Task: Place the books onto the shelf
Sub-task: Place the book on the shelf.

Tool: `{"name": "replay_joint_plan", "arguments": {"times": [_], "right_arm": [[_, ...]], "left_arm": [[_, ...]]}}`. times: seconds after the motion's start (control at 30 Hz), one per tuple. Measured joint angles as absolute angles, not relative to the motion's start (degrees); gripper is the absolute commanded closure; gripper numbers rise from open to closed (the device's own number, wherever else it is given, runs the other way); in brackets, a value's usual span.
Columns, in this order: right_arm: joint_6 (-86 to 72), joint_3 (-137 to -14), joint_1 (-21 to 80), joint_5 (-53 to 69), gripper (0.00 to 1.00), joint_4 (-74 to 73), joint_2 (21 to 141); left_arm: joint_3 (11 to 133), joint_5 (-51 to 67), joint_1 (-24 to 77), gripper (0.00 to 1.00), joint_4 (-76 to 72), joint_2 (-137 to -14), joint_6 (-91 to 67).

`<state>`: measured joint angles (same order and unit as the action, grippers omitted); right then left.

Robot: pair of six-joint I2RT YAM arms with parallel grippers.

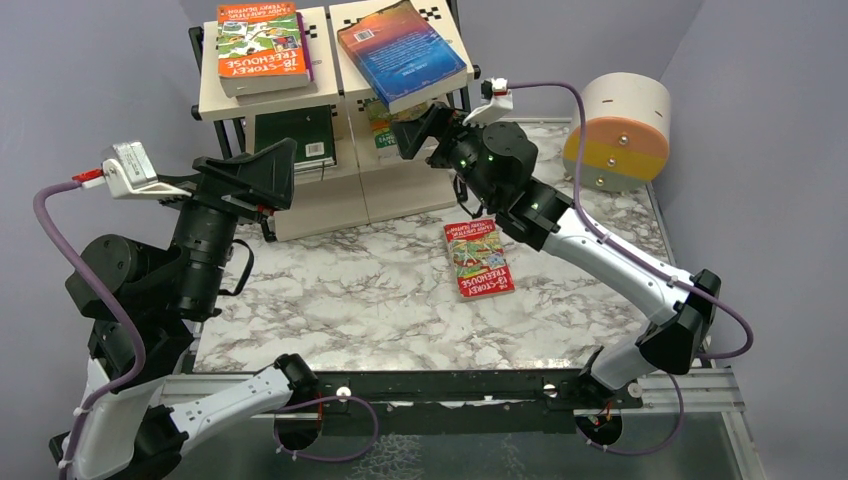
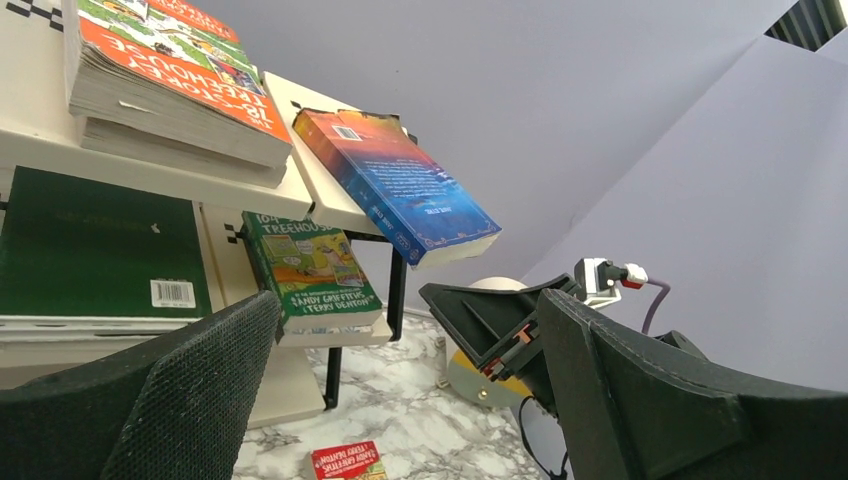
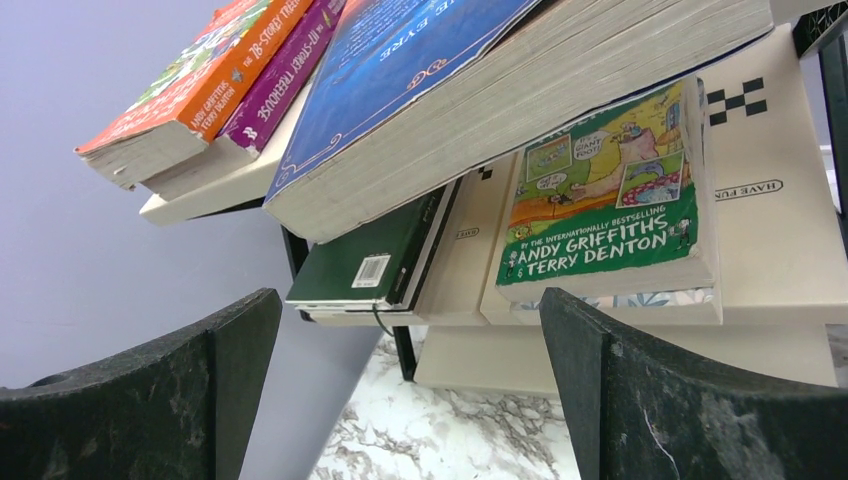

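The shelf [image 1: 330, 200] stands at the back of the table. Its top board holds an orange book [image 1: 262, 45] on a purple one [image 3: 285, 70], and a blue book [image 1: 402, 52] that overhangs the front edge at a slant. On the middle board lie a dark green book [image 1: 300, 140] and a green Treehouse book [image 3: 610, 200]. A red book [image 1: 478, 258] lies flat on the marble table. My left gripper [image 1: 280, 180] hangs open before the dark green book. My right gripper [image 1: 408, 132] is open under the blue book's overhanging corner. Both hold nothing.
A round beige-and-orange drum [image 1: 620, 130] sits at the back right, close behind the right arm. Grey walls close in the back and both sides. The shelf's black legs [image 2: 398, 290] stand on the marble top [image 1: 380, 300].
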<state>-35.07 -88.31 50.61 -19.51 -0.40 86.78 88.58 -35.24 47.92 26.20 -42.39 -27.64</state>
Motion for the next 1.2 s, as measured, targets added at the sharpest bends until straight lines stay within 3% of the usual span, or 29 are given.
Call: {"name": "replay_joint_plan", "arguments": {"times": [1.2], "right_arm": [[-36.16, -91.57, 47.94, -20.45, 0.0, 0.08, 90.67]], "left_arm": [[88.44, -44.12, 55.7, 0.01, 24.47, -38.5, -24.62]]}}
